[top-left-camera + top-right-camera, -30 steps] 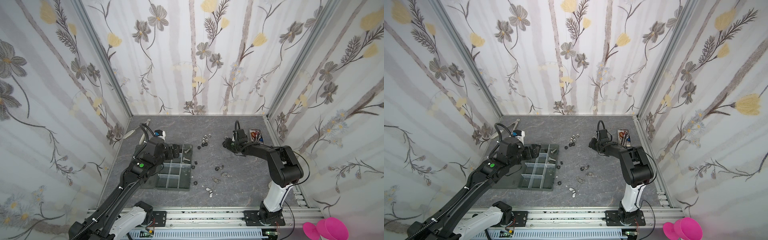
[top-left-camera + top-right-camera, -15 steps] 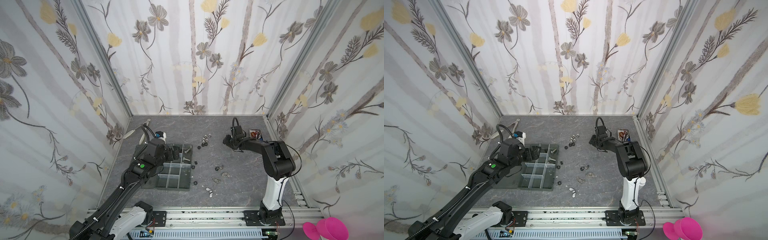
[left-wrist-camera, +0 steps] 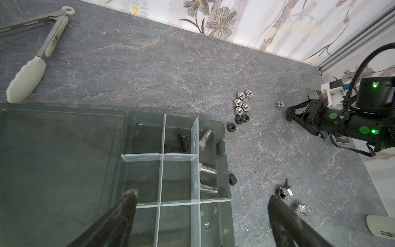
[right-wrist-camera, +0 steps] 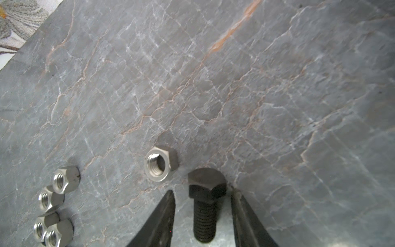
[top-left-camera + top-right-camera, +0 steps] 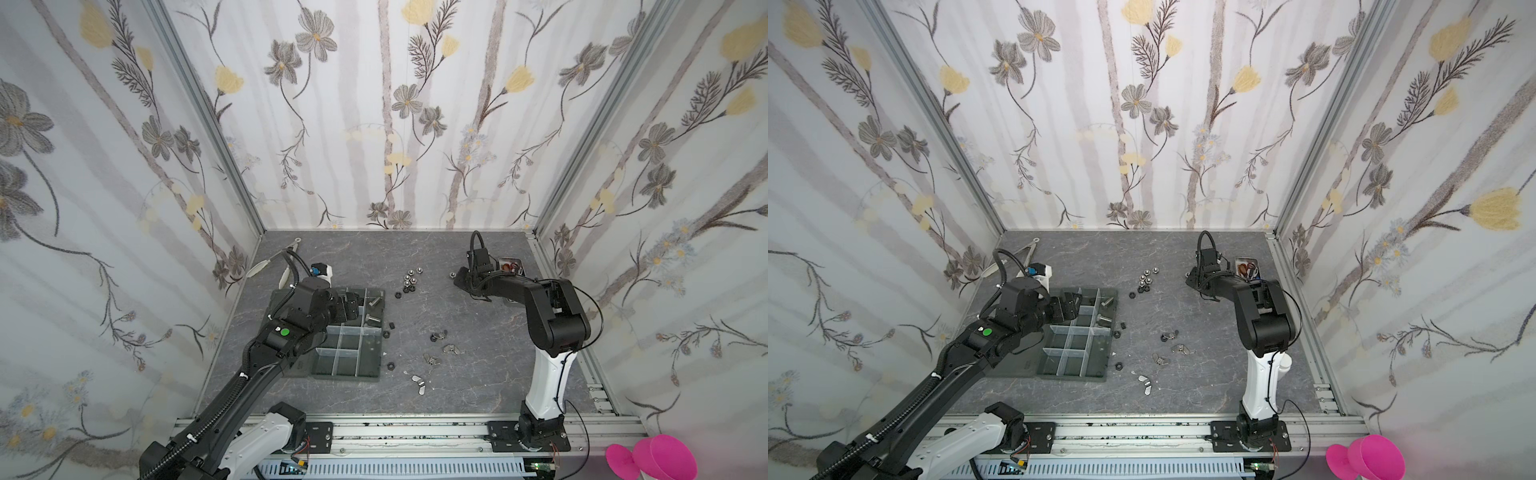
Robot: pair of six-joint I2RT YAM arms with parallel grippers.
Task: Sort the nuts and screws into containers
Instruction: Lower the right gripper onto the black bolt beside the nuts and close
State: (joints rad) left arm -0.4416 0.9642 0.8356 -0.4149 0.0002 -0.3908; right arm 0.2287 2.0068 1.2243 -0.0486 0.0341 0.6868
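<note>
My right gripper (image 4: pixel 202 191) is low on the table at the back right, open, its jaws straddling a black screw (image 4: pixel 205 213) with a gap on each side. A silver nut (image 4: pixel 160 163) lies just past the left fingertip. My left gripper (image 3: pixel 202 195) hangs wide open and empty over the containers of the grey organiser tray (image 5: pixel 345 377). Silver screws (image 3: pixel 208 170) and black screws (image 3: pixel 183 142) lie in its far cells. In both top views a cluster of nuts (image 5: pixel 410 280) (image 5: pixel 1145 280) lies mid-table, with wing nuts (image 5: pixel 451 349) nearer the front.
The organiser's lid (image 3: pixel 59 160) lies open flat beside the cells. Long tongs (image 3: pixel 38 53) rest at the back left corner. A narrow metal tray of scissors (image 5: pixel 510 266) stands behind the right arm. Loose black nuts (image 5: pixel 390 365) lie by the organiser's right edge.
The right arm's elbow has swung and its gripper has settled lower toward the back, its jaws narrowing round the black screw. The left gripper has barely moved.
</note>
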